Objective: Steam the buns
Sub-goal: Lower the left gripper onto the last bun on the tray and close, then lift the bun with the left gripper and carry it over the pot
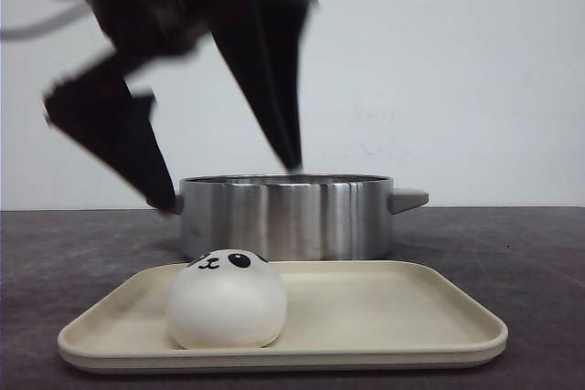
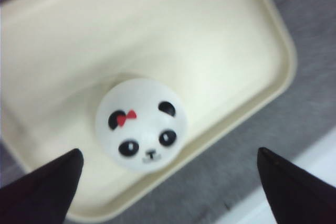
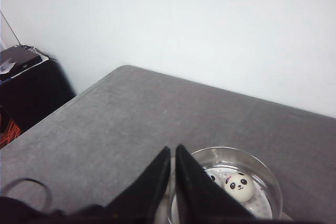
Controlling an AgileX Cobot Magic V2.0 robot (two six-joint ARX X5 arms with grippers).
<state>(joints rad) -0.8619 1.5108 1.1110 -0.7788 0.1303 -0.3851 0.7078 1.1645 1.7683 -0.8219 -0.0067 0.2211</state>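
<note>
A smooth white dome-shaped bun with black panda ears, eyes and a small mouth sits on the left part of a shallow cream rectangular tray; in the left wrist view the same bun shows a small red bow beside one ear, and it is the only bun on the cream tray. Behind the tray on the dark grey surface stands one round stainless-steel pot with two stubby side handles; the right wrist view looks down into this pot, where one panda-faced bun lies in plain sight and a second bun peeks out beside it, mostly hidden behind the fingers; so three buns can be counted, one on the tray and two in the pot. The left end effector hangs above the tray bun with its black fingers spread wide and nothing between them; in the front view it appears blurred over the pot's left side. The right end effector has its two fingers pressed almost together, holding nothing, above the pot's rim.
</note>
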